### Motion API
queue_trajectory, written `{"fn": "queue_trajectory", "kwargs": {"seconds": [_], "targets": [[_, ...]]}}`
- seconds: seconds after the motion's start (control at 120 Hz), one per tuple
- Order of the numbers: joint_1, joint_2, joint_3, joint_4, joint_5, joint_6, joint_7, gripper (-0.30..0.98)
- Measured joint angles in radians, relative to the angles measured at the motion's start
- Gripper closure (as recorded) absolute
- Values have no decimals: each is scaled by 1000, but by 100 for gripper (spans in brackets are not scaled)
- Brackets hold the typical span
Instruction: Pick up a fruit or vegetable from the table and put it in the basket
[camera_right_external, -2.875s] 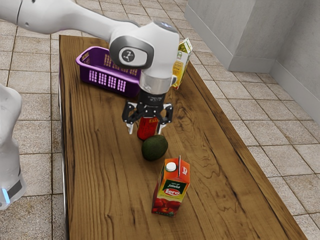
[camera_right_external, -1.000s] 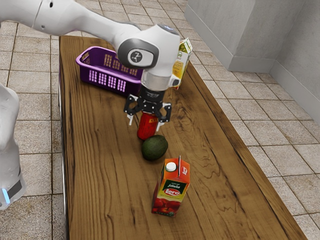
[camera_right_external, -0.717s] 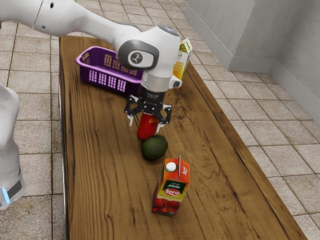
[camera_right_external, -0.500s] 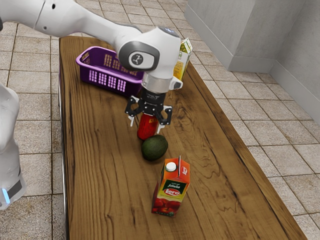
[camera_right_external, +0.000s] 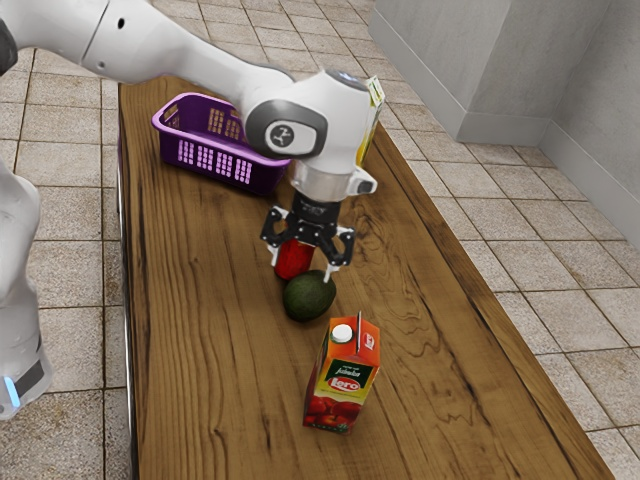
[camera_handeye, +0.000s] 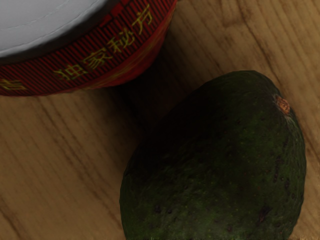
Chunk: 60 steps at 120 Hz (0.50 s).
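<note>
Nearest stands a tall red-and-orange juice carton (camera_right_external: 342, 385), near the dark green oval avocado (camera_right_external: 308, 297) on the brown wooden table (camera_right_external: 210, 380). The black two-finger gripper (camera_right_external: 303, 269) hangs just above the avocado, jaws spread. Just beyond the avocado is a red cylindrical can (camera_right_external: 292, 260); well beyond it, a purple latticed basket (camera_right_external: 213, 160) and a yellow-and-white carton (camera_right_external: 376, 93).

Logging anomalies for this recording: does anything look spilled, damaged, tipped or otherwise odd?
Nothing stands out: the avocado looks unbroken on the table, the red container and nearer juice carton stand upright, the purple basket sits level, and no spill shows.
</note>
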Motion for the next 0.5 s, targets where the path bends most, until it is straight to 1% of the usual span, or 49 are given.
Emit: {"fn": "queue_trajectory", "kwargs": {"seconds": [0.5], "targets": [[3, 32, 0, -5, -37, 36, 26, 0]]}}
